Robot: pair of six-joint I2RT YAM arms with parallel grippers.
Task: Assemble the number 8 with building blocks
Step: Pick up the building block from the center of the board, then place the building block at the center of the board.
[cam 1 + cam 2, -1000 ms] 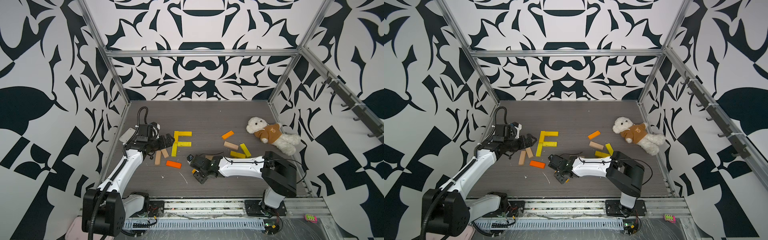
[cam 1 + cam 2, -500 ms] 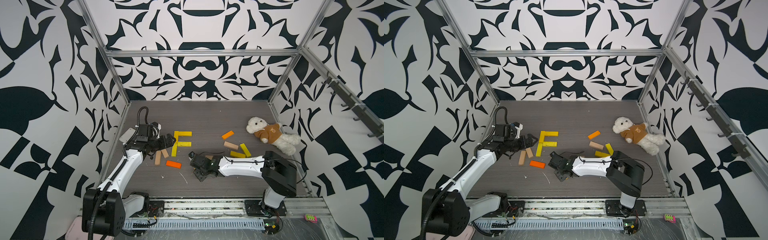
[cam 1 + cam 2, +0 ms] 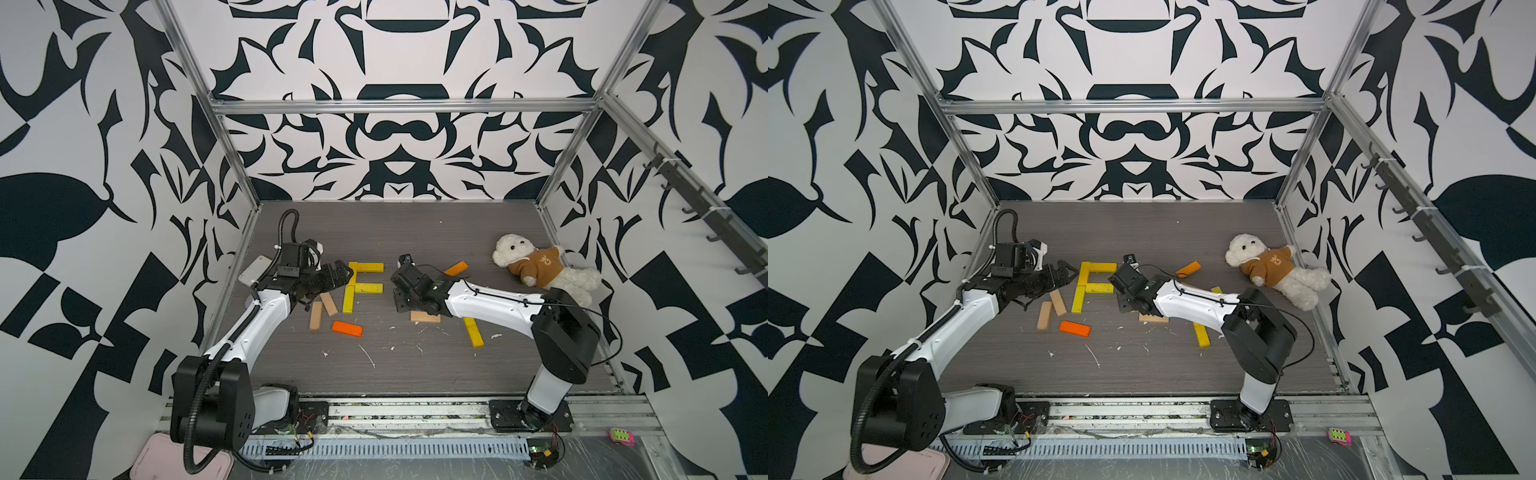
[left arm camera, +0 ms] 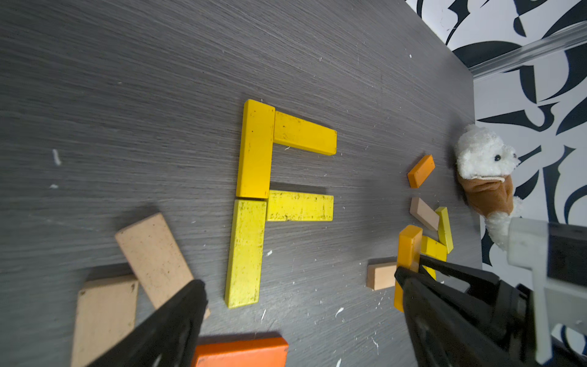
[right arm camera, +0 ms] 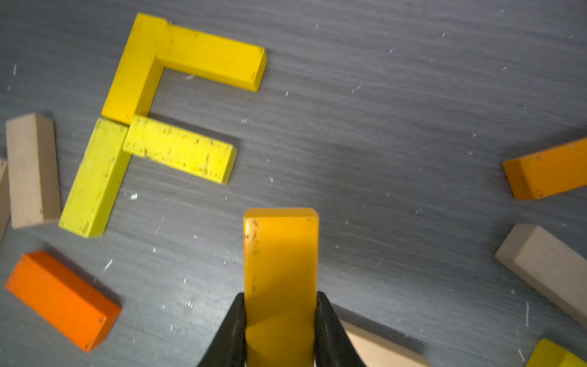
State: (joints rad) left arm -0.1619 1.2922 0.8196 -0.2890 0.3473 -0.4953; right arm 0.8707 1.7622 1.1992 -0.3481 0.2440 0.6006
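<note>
The right end effector [image 5: 281, 300] has just squeezed onto a dark yellow block [image 5: 281, 254] and carried it over the surface [image 5: 413, 127] toward the yellow F shape [image 5: 178, 149]. The left end effector [image 4: 298, 278] stays spread wide and empty beside the F. This block looks ready to start the right side of the 8.

Bright, even overhead light, soft short shadows, sharp top views (wrist views slightly blurred)

Grey wood-grain surface [image 3: 415, 232] w/ 4 yellow blocks [image 3: 368, 287] as F; loose tan blocks [image 3: 316, 316], orange block [image 3: 347, 328]; plush bear [image 3: 536, 270].
</note>
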